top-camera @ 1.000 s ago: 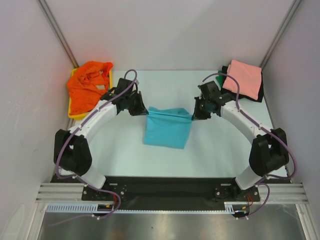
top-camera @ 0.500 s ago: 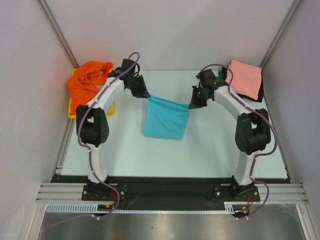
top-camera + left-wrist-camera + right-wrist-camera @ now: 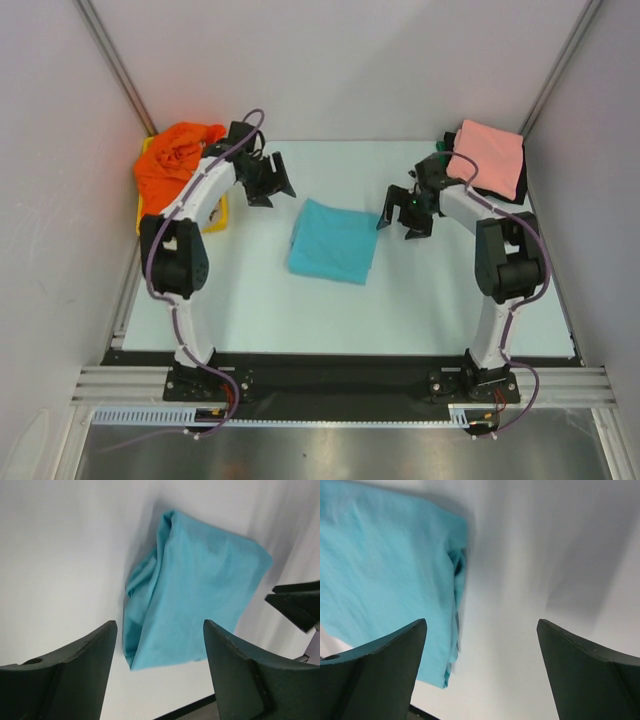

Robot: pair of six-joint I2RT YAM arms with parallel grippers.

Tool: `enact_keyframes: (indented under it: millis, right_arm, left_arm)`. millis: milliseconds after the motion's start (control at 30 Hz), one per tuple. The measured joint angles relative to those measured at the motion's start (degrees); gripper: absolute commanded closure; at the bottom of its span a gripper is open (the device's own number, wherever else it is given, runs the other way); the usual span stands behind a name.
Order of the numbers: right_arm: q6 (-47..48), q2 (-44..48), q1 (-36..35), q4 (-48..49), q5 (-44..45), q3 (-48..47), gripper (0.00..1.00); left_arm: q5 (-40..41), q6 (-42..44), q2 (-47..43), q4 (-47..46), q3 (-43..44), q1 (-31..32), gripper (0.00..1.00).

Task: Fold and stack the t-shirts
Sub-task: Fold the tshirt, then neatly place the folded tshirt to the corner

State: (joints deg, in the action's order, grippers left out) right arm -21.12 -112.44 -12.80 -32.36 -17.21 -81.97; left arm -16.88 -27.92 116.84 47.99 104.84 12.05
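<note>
- Folded soft turquoise cloth t-shirt (image 3: 333, 240) lies flat on the pale tabletop (image 3: 300, 310), between both arms.
- Left jaws: spread apart, empty, near its far-left corner.
- Right jaws: spread wide, empty, near its right edge.

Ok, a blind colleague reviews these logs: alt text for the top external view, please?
A folded turquoise cloth t-shirt lies flat between the open left gripper and open right gripper, neither touching it. A crumpled orange t-shirt fills the yellow plastic tray far left; a folded salmon pink t-shirt sits far right.
</note>
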Motion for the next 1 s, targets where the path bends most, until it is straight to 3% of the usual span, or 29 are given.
enact_keyframes:
  millis: [133,300,533,567,733,767,967,1000]
  right_arm:
    - [-1.2,2.0,1.5,5.0,-4.4,6.8,0.06]
    - [-3.0,0.4,1.4,11.1,-9.4,8.4,0.14]
    - [-5.8,-3.0,0.0,19.3,-14.0,8.0,0.31]
    - [-6.1,-3.3,-0.4,20.0,-14.1,7.9,0.4]
    - [-8.3,-4.7,-2.7,26.0,-14.5,9.6,0.56]
    - [-9.1,-4.7,-2.8,28.2,-15.2,10.6,0.66]
    - [-12.4,-6.3,-2.2,38.6,-19.4,14.8,1.0]
    - [-12.4,-6.3,-2.1,39.4,-19.8,15.2,1.0]
  left_arm:
    - [0.9,0.3,-16.8,-2.5,-13.6,0.0,0.23]
    - [2.7,1.3,-36.0,-6.6,-28.8,0.0,0.23]
    - [4.2,3.4,-49.1,-6.6,-46.1,0.3,0.22]
    - [4.8,4.0,-50.5,-6.1,-47.7,0.3,0.22]
    - [6.5,7.0,-58.8,-4.1,-52.1,0.3,0.21]
    - [6.9,7.5,-60.5,-4.0,-52.8,0.3,0.21]
    - [7.1,8.8,-63.9,-5.4,-54.7,0.3,0.21]
    - [7.1,8.9,-64.2,-6.2,-55.4,0.3,0.21]
